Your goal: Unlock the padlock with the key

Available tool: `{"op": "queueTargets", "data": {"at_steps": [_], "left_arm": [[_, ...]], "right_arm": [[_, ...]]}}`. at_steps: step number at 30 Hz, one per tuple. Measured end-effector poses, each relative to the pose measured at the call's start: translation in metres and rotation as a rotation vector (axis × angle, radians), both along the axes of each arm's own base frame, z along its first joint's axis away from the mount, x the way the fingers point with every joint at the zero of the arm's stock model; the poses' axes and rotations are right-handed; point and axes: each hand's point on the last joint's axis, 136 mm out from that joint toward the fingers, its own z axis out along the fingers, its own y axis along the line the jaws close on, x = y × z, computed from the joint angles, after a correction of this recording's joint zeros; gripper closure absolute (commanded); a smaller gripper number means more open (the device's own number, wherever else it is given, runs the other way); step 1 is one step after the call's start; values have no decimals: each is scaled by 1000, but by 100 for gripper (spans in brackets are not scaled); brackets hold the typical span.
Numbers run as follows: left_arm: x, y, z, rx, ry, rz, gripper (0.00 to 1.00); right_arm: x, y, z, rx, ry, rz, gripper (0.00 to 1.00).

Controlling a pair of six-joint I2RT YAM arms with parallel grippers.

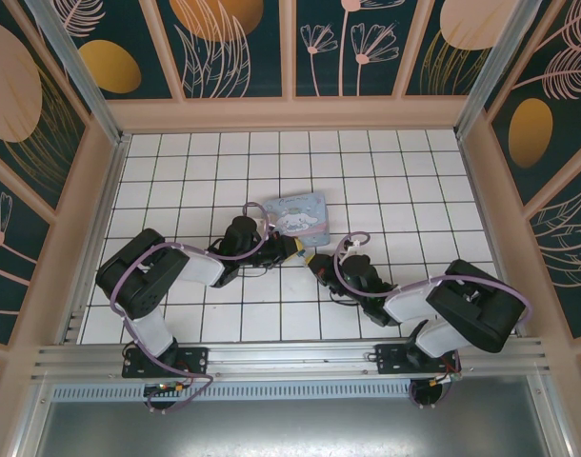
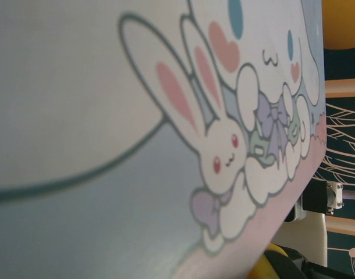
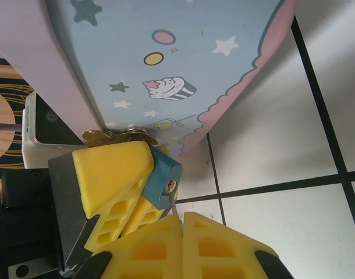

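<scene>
Padlock gripped on the left, key held up to its keyhole from the right.
In the right wrist view, the left arm's yellow fingers (image 3: 110, 171) are clamped on the small dark-blue padlock (image 3: 160, 177), next to the brassy clasp on the edge of the pastel blue-and-pink cartoon tin box (image 3: 183, 52). Just below, the right arm's yellow fingers (image 3: 218, 247) are pressed together on the thin silvery key (image 3: 174, 207), which points at the keyhole. Whether its tip is inside, I cannot tell. The key's head is hidden between the fingers, and the shackle is mostly covered. The white tiled table (image 3: 282, 139) lies to the right.
</scene>
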Motion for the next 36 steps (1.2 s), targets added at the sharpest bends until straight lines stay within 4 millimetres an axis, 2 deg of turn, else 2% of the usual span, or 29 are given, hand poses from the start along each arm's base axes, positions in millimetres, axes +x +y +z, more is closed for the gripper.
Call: {"op": "queueTargets", "data": {"at_steps": [36], "left_arm": [[5, -1, 8, -34, -6, 17, 100]], "right_arm": [[11, -3, 8, -1, -26, -11, 100]]}}
